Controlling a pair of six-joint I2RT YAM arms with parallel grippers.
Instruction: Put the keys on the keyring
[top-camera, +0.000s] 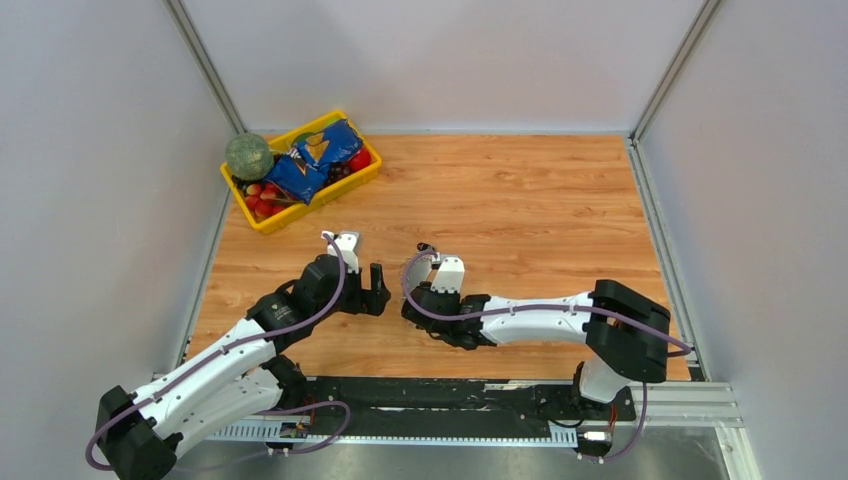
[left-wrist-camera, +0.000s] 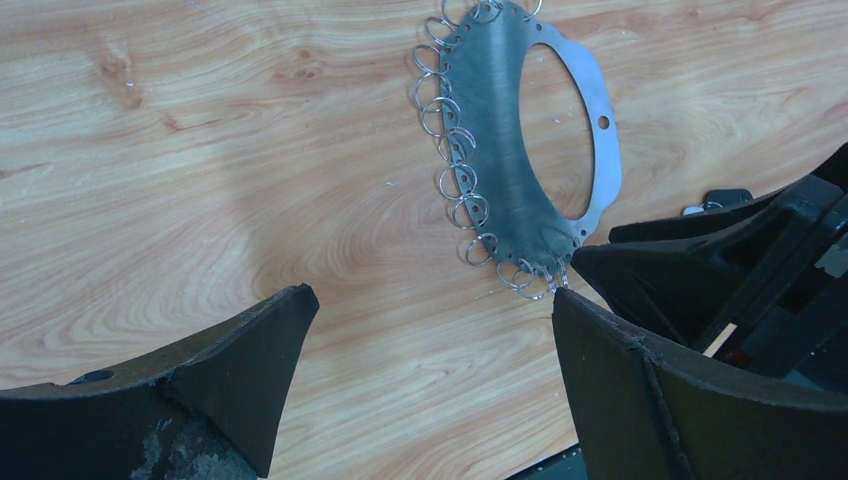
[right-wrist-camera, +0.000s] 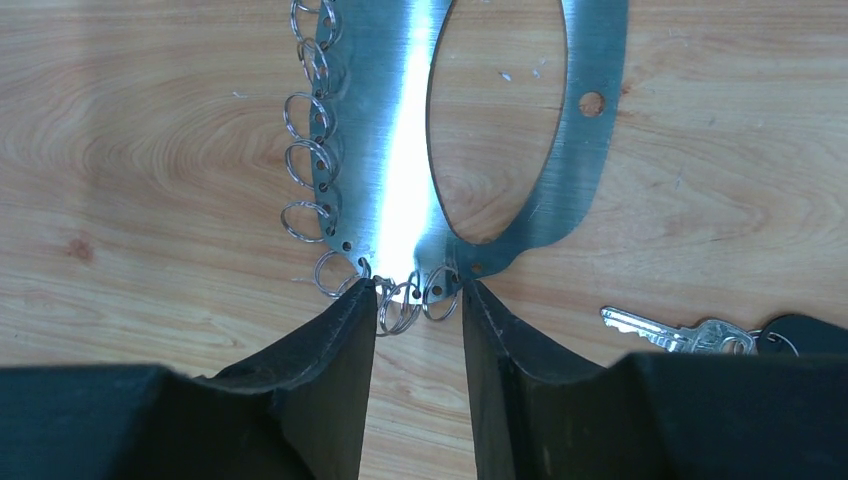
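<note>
Left arm (top-camera: 215, 365) and right arm (top-camera: 540, 318) were of one pattern: white link shells between bulky black joint housings. A lilac cable (top-camera: 343, 272) ran in loose loops along each arm. A white block (top-camera: 345, 243) sat at each wrist. Left gripper (left-wrist-camera: 430, 300) and right gripper (right-wrist-camera: 417, 290) carried matte black, wedge-shaped fingers (left-wrist-camera: 240, 370). One finger of the left gripper showed grey scuffing.
</note>
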